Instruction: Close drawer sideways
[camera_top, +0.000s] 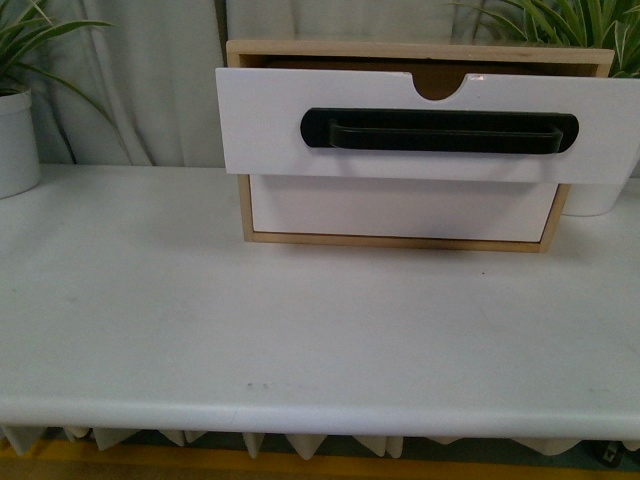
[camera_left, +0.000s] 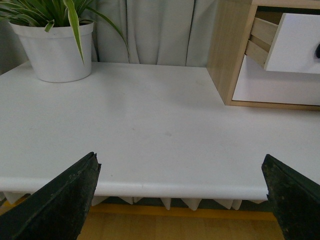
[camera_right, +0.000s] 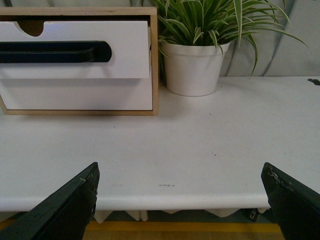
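Looking through the front camera, I see the drawer (camera_top: 430, 125) pulled out of the top slot of the cabinet (camera_top: 420, 50). Its white front stands well forward of the wood frame and covers the frame's side edges from this angle. The black handle (camera_top: 440, 131) runs lengthwise across the front, and the notch (camera_top: 440, 88) is cut into the middle of its top edge. Below it the plain front (camera_top: 400, 208) sits flush inside the frame.

The cabinet stands toward the back of the table (camera_top: 300, 330). The left pot (camera_top: 15, 140) is well off to one side, and the right pot (camera_top: 600, 195) is just beside the cabinet on the other. Neither arm shows in this view.

From the left wrist I see the left gripper (camera_left: 180, 160) low at the table's near edge. Its jaws are spread wide with nothing between them, well apart from the cabinet. This view catches the drawer's wooden side wall exposed between the white front and the frame, so it is plainly open.

From the right wrist, the right gripper (camera_right: 181, 167) is likewise at the near edge, jaws spread wide and empty. The drawer and cabinet lie across the table from it, touching neither finger. Both grippers are clear of the handle.
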